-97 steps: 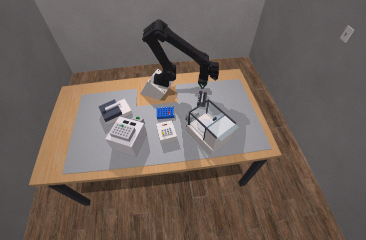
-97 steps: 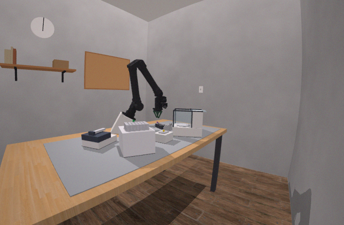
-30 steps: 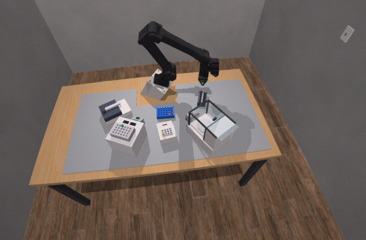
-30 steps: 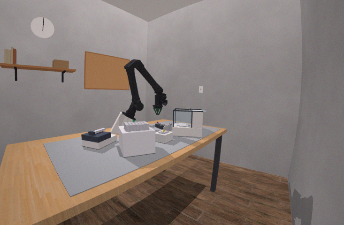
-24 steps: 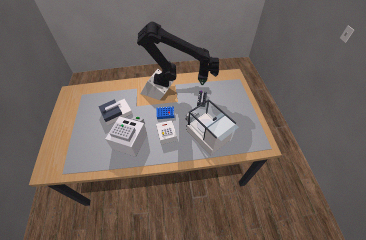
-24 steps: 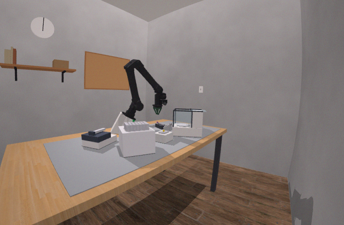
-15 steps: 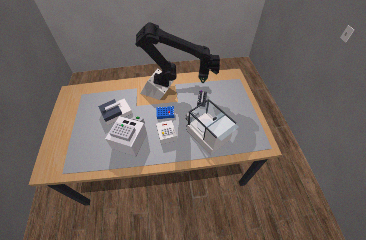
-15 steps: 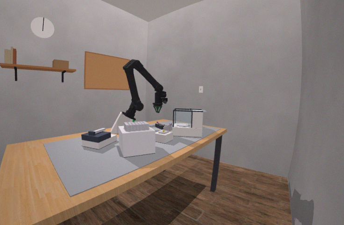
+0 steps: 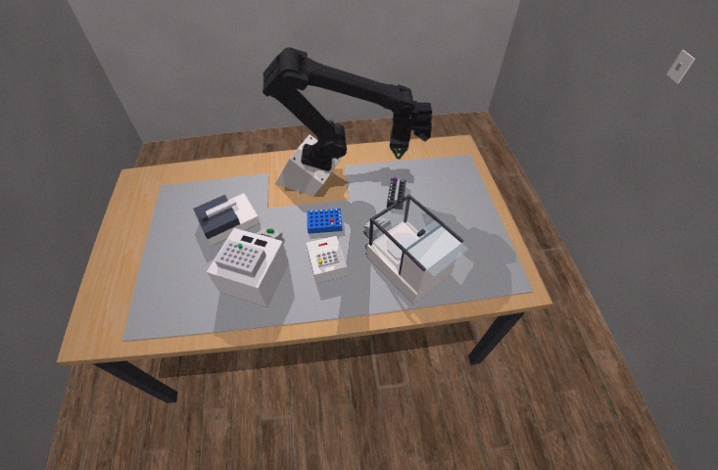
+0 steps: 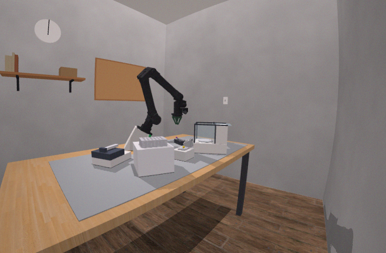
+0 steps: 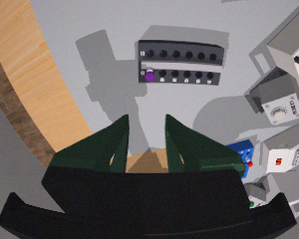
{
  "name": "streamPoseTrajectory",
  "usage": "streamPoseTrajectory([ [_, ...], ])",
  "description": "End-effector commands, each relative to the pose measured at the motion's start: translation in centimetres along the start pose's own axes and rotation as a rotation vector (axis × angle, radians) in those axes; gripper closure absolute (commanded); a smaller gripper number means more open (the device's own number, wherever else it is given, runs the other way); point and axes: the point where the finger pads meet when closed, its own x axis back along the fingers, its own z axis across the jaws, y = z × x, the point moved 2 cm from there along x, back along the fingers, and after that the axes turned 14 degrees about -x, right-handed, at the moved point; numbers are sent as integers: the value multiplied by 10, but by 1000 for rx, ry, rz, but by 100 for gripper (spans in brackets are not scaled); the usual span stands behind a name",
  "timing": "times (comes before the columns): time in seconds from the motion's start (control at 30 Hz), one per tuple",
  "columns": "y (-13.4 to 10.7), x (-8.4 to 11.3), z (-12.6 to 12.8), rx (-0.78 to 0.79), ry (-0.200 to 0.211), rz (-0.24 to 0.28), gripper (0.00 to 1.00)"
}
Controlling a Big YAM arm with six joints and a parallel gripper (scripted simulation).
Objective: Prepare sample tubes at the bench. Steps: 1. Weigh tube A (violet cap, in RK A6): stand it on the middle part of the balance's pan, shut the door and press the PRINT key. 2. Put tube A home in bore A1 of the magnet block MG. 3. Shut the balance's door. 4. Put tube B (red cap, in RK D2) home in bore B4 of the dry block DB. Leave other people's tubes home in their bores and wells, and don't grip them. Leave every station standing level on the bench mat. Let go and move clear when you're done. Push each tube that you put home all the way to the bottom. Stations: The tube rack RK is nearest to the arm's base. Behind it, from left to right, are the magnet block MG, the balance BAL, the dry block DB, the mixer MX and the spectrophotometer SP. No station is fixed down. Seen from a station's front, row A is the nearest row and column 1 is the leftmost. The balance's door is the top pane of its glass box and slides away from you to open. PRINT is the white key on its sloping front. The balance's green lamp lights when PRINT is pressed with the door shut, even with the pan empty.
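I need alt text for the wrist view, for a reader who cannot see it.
The gripper, its green fingers apart and holding nothing, hangs above the grey mat. Below it stands the dark magnet block, one violet-capped tube in its row's end bore. The blue rack and other stations crowd the right edge.
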Motion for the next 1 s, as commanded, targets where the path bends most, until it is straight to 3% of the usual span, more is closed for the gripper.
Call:
streamPoseTrajectory([
  [0.0,15,26,5,-21,24,-37,70],
  [0.1,15,28,5,-21,24,-37,70],
  [0.13,9,21,4,-12,10,-13,70],
  [0.2,15,33,5,-21,24,-37,70],
  [0.6,15,53,5,-22,25,-35,70],
  [0.7,9,48,4,-16,15,-19,70],
  [0.97,14,69,5,-23,28,-36,70],
])
